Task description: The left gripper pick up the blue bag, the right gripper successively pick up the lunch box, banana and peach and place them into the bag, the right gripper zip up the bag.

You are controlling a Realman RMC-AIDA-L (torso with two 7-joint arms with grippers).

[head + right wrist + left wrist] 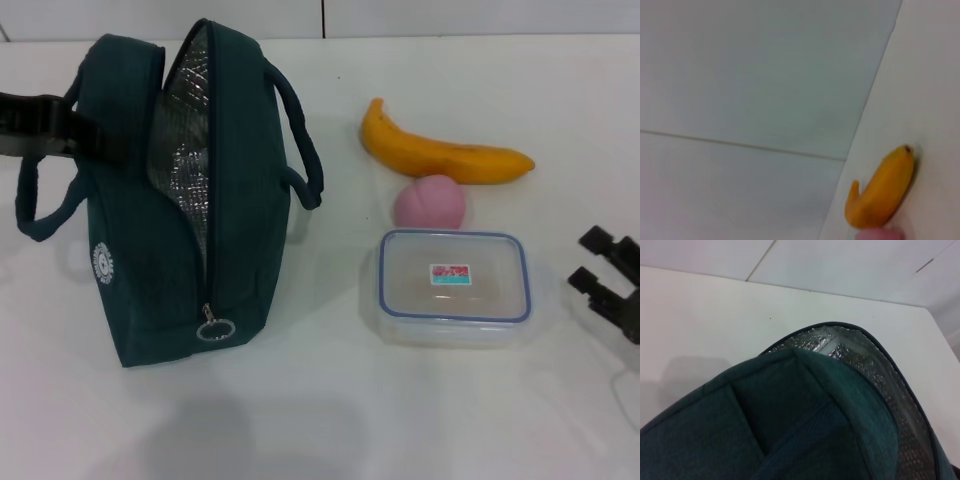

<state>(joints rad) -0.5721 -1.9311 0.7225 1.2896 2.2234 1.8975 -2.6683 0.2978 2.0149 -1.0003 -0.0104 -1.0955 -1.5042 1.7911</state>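
Blue bag point(180, 200): stands upright on the white worktop point(330, 420), zip open along the top, foil lining exposed; ring pull hangs at the near end of the zip. Left gripper point(45, 128) reaches in at the bag's far-left upper side, by the handle there. Its fingers can't be made out against the fabric, so whether it is closed on the bag cannot be told. Left wrist view shows bag fabric and lining close up, with worktop and wall beyond.

Lunch box point(453, 287): flat on the worktop, lid on, sticker up. It lies to the left of the right gripper point(607, 280) and is the item nearest it, with bare worktop between. Long axis runs left-right, i.e. roughly toward the gripper. The bag mouth is further left again, beyond the box.

Right gripper: low at the right edge of the worktop, two fingers parted, nothing between them.

Banana point(440, 152): beyond the box, long axis also left-right, well apart from the right gripper.

Peach point(429, 202): between banana and box, just beside both.

Judgement: none of the three items is bagged yet; the box comes first, and the right arm is clearly the nearer one.
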